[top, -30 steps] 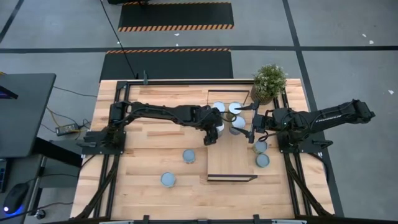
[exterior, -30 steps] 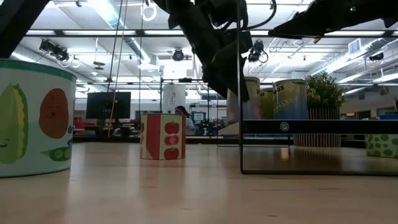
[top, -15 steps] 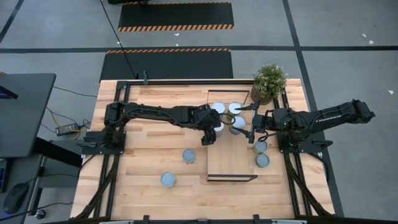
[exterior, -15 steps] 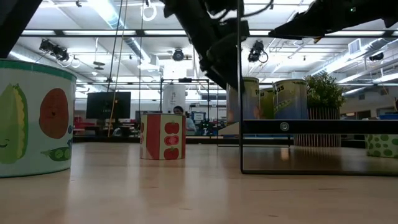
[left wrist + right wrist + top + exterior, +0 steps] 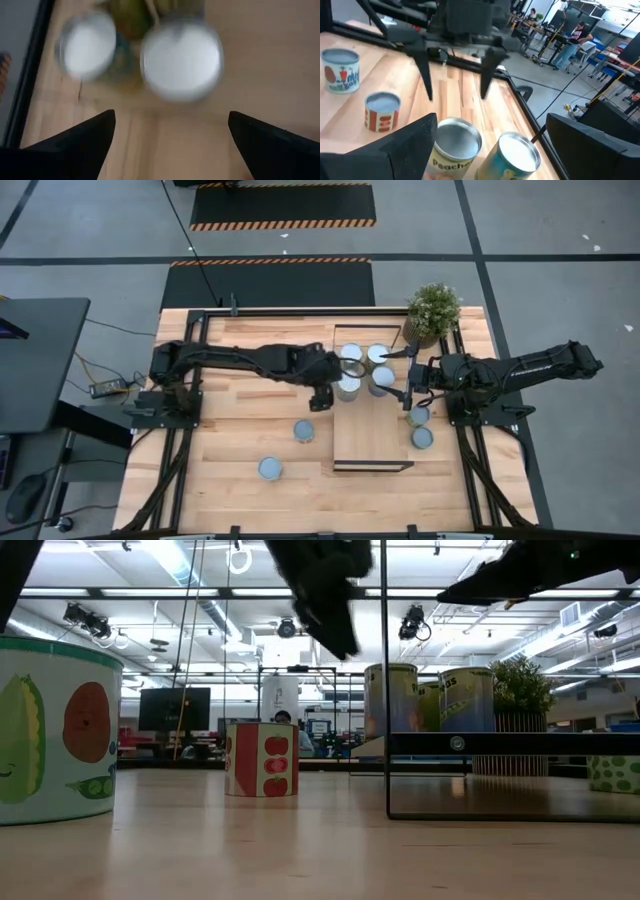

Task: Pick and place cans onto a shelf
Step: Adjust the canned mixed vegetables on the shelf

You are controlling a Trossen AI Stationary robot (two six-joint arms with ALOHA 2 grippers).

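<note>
The shelf (image 5: 372,435) stands right of the table's middle; in the low view (image 5: 515,744) it is a board on a thin black frame. Several cans stand upright on its far end; the one nearest my left gripper (image 5: 347,384) shows from above in the left wrist view (image 5: 182,60). My left gripper (image 5: 320,397) hangs open and empty just left of the shelf, raised above the table (image 5: 325,595). My right gripper (image 5: 408,392) is open and empty over the shelf's right edge, with two cans (image 5: 457,140) just ahead of its fingers.
Two cans (image 5: 303,430) (image 5: 270,469) stand on the table left of the shelf, and two more (image 5: 420,416) (image 5: 422,438) stand right of it. A potted plant (image 5: 433,310) stands at the far right corner. The shelf's near half is bare.
My left gripper has drawn away from the can on the shelf's far left part, toward the table's left edge and upward. The can stays upright on the shelf. My right arm has kept still.
</note>
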